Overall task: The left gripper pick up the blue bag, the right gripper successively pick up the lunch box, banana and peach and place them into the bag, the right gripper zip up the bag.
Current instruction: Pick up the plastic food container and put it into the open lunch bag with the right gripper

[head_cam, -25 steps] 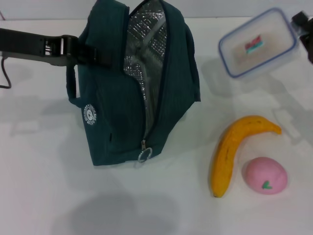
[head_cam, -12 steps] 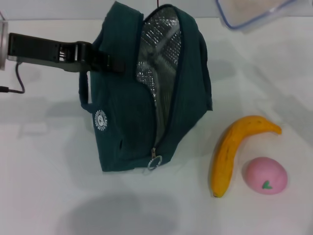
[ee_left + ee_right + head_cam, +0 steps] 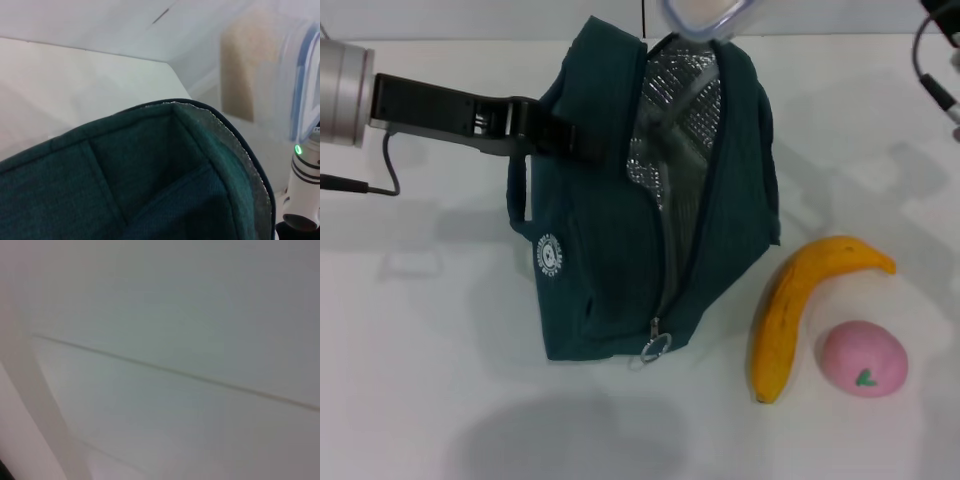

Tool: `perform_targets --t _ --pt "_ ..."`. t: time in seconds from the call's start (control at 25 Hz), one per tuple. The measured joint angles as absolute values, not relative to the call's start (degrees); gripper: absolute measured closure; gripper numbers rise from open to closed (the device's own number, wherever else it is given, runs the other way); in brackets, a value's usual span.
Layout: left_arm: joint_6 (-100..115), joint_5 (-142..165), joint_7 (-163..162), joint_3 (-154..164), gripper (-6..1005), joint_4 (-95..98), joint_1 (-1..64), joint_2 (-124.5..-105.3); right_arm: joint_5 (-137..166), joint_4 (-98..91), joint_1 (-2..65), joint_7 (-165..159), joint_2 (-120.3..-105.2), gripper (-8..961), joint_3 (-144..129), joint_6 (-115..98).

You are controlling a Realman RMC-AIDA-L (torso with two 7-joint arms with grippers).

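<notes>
The blue bag (image 3: 655, 200) is held open on the table (image 3: 420, 350) by the left tool (image 3: 555, 135), clamped on its side. The lunch box (image 3: 705, 15) is poised above the opening, cut off; the right tool is unseen. The banana (image 3: 790, 310) and peach (image 3: 863, 358) remain, then zipping.

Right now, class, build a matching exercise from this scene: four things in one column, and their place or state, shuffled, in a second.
Column one:
1. blue bag
2. lunch box
3. banana
4. peach

Column two:
A. lying on the table between bag and peach
B. unzipped, foil lining showing
C. raised above the bag's opening
D. resting nearest the table's right edge

Pairs: 1-B, 2-C, 3-A, 4-D.
</notes>
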State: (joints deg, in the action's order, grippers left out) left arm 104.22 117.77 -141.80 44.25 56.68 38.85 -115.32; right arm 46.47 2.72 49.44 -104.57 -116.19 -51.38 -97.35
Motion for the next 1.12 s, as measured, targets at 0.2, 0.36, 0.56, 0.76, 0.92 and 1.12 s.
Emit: perform_targets --t 0.2,0.36,0.56,0.76,0.92,1.12 --pt "104.25 117.47 -141.41 44.36 954 56.69 39.00 -115.71 49.20 4.10 50.89 -103.88 -116.19 857 -51.42 -96.36" --pt "104.28 117.21 -141.40 44.35 954 56.69 38.95 -115.78 52.45 4.21 50.26 -103.71 -116.19 857 -51.38 -94.44" --pt "104.32 116.03 -141.40 44.32 954 56.29 38.56 -115.73 54.87 3.89 47.84 -103.19 -116.18 857 -51.45 -93.44" --pt "104.32 115.84 -141.41 44.07 953 56.00 38.44 -115.45 56.12 2.71 45.34 -102.21 -116.18 857 -51.90 -92.80" --pt "104.32 115.81 -141.42 44.13 953 55.99 38.42 -115.64 59.36 2.32 45.69 -101.70 -116.20 858 -52.04 -91.05" --pt "104.31 115.72 -140.72 44.23 953 54.21 39.00 -115.75 63.83 2.76 48.64 -101.55 -116.19 858 -52.03 -88.09"
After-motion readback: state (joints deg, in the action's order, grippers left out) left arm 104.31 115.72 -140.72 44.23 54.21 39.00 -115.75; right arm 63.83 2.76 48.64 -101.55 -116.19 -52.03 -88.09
